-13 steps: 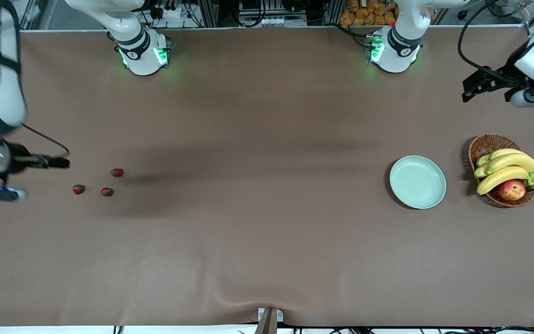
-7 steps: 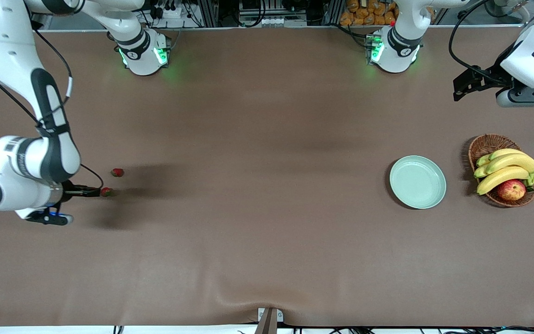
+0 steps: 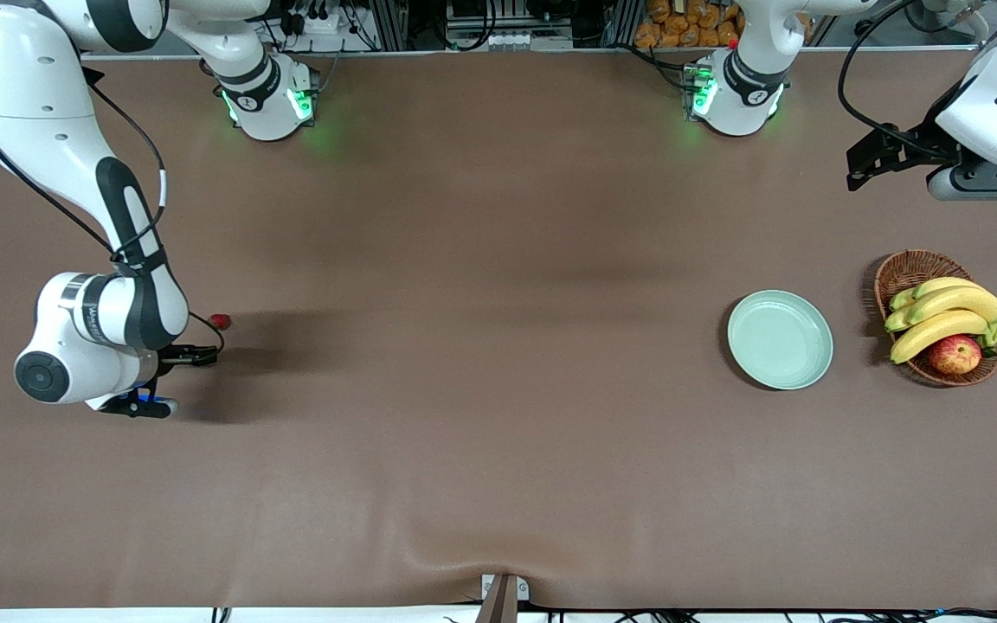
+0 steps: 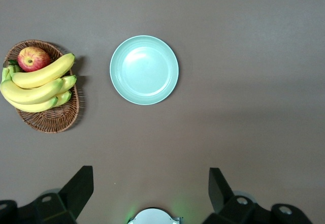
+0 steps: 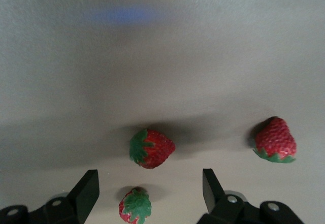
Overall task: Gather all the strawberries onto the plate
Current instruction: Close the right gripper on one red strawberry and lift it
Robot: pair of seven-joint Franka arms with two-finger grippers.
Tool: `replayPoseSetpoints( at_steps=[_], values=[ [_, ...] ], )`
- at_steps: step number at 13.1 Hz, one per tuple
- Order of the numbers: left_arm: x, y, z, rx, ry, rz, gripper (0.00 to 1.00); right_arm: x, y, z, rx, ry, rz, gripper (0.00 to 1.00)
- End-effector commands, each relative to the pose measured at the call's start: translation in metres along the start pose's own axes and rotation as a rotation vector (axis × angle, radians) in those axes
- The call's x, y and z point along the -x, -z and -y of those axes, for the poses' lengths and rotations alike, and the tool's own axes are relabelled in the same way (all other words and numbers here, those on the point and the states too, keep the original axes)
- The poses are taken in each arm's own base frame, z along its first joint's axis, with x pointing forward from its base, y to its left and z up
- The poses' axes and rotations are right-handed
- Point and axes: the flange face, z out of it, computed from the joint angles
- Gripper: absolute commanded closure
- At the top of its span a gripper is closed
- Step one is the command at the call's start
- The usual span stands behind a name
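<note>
The plate (image 3: 780, 339) is lying on the brown tabletop (image 3: 481, 433) toward the left arm's end, with nothing in it, and the basket (image 3: 907, 270) of bananas (image 3: 948, 316) and an apple (image 3: 955, 354) is sitting just beside the plate, closer to that end. All three strawberries are lying on the tabletop well apart from the plate, at the right arm's end. In the front view only one strawberry (image 3: 220, 321) is showing, the arm covering the others. The right gripper (image 3: 201, 355) is hanging low over them with its fingers (image 5: 85, 193) spread apart and holding nothing; in the right wrist view one strawberry (image 5: 150, 148) is lying on the tabletop ahead of the gap between the fingers, a second (image 5: 135, 205) is lying between them, and a third (image 5: 274, 139) is lying off to one side. The left gripper (image 3: 869, 161) is waiting up in the air over the tabletop above the basket's end, away from the plate, its fingers (image 4: 76, 189) wide apart and empty.
</note>
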Motion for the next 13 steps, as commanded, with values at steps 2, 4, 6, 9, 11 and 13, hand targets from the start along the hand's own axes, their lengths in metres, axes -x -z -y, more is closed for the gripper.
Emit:
replayPoseSetpoints(
  at_steps=[2, 4, 6, 9, 11, 13],
  values=[
    [-0.004, 0.004, -0.003, -0.002, 0.021, -0.018, 0.00, 0.001, -0.008, -0.001, -0.002, -0.005, 0.004, 0.16],
    [-0.005, 0.002, -0.003, -0.002, 0.022, -0.015, 0.00, 0.001, -0.009, -0.001, -0.002, -0.002, 0.007, 0.31],
    [-0.006, 0.001, -0.003, -0.002, 0.022, -0.015, 0.00, -0.002, -0.013, -0.001, -0.001, -0.001, -0.002, 0.43],
    [-0.007, 0.000, -0.002, -0.002, 0.024, -0.012, 0.00, -0.007, -0.020, -0.005, 0.000, -0.005, -0.022, 0.50],
    [-0.007, 0.000, -0.003, -0.003, 0.024, -0.012, 0.00, -0.007, -0.019, -0.005, 0.000, -0.005, -0.025, 0.61],
    [-0.011, -0.004, -0.004, 0.004, 0.023, -0.005, 0.00, -0.007, -0.016, -0.003, -0.001, -0.001, -0.029, 0.80]
  ],
)
